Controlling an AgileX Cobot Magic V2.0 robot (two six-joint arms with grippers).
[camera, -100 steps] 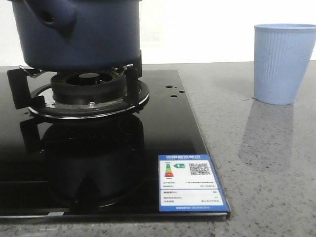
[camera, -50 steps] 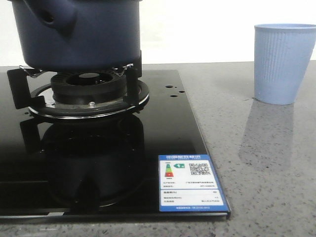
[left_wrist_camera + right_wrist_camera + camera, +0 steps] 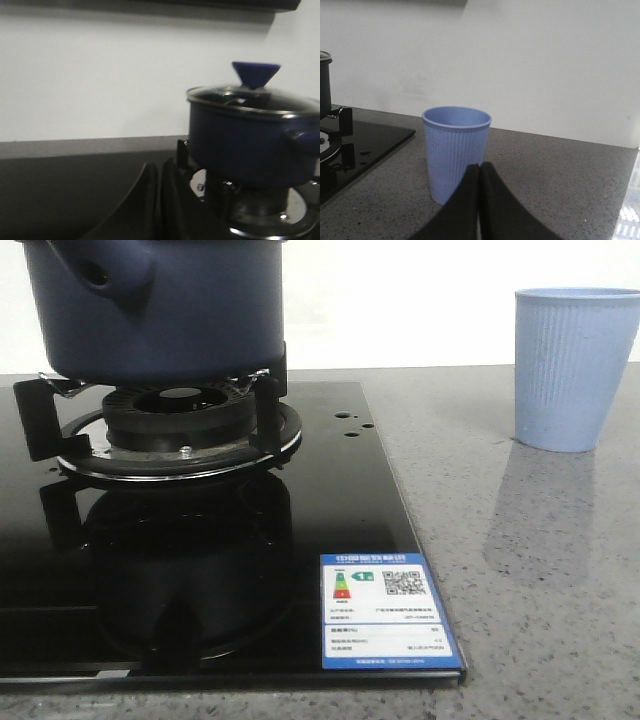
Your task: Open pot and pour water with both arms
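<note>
The dark navy-blue pot (image 3: 160, 310) stands on the burner grate (image 3: 170, 425) of the black glass hob, its stubby side handle (image 3: 105, 275) facing the camera. In the left wrist view the pot (image 3: 250, 145) wears a glass lid with a blue cone knob (image 3: 255, 74). My left gripper (image 3: 159, 172) is shut and empty, low beside the pot and apart from it. My right gripper (image 3: 479, 172) is shut and empty, just short of the light blue ribbed cup (image 3: 456, 150). Neither gripper shows in the front view.
The light blue ribbed cup (image 3: 572, 368) stands on the grey stone counter (image 3: 540, 570) right of the hob (image 3: 330, 500). An energy label (image 3: 385, 610) sits on the hob's front right corner. A white wall runs behind.
</note>
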